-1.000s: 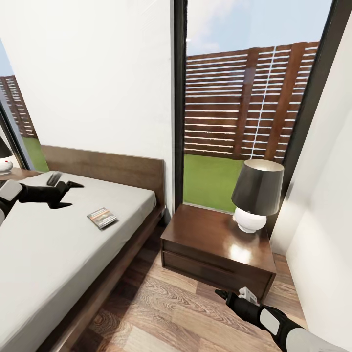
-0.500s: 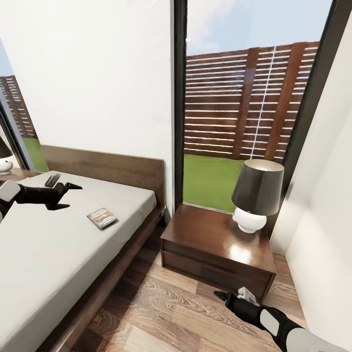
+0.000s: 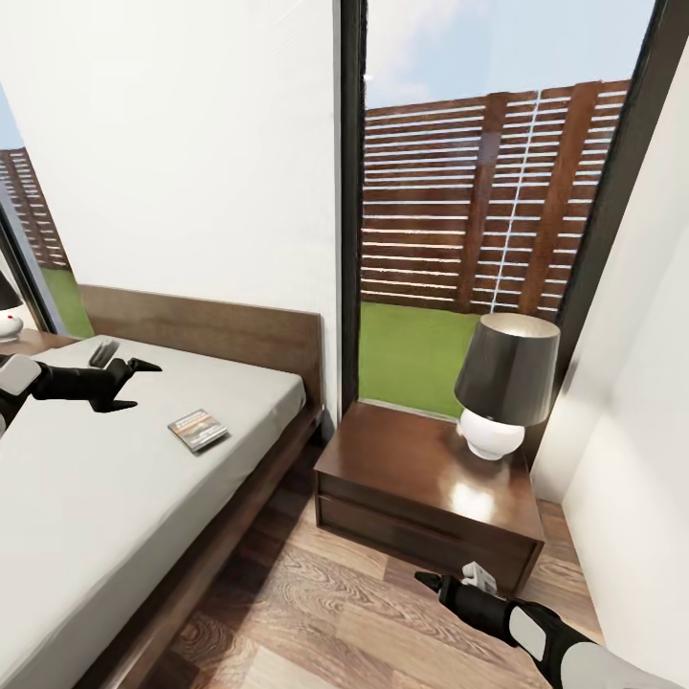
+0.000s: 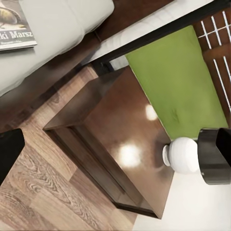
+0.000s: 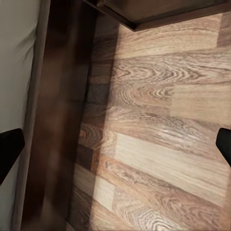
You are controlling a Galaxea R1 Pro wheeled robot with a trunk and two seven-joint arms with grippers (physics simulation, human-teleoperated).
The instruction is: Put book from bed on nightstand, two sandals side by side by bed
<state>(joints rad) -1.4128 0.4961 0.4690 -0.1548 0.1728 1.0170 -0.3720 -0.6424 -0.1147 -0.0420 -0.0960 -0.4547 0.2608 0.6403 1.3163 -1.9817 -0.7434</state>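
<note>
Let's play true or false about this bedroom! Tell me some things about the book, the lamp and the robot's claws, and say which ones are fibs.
1. The book lies on the bed. True.
2. The left claw is holding the book. False: it hovers open above the mattress, apart from the book.
3. A lamp stands on the nightstand. True.
4. The right claw rests on top of the nightstand. False: it is low, over the wood floor in front of it.
5. The lamp's shade is white. False: the shade is dark, the base white.
</note>
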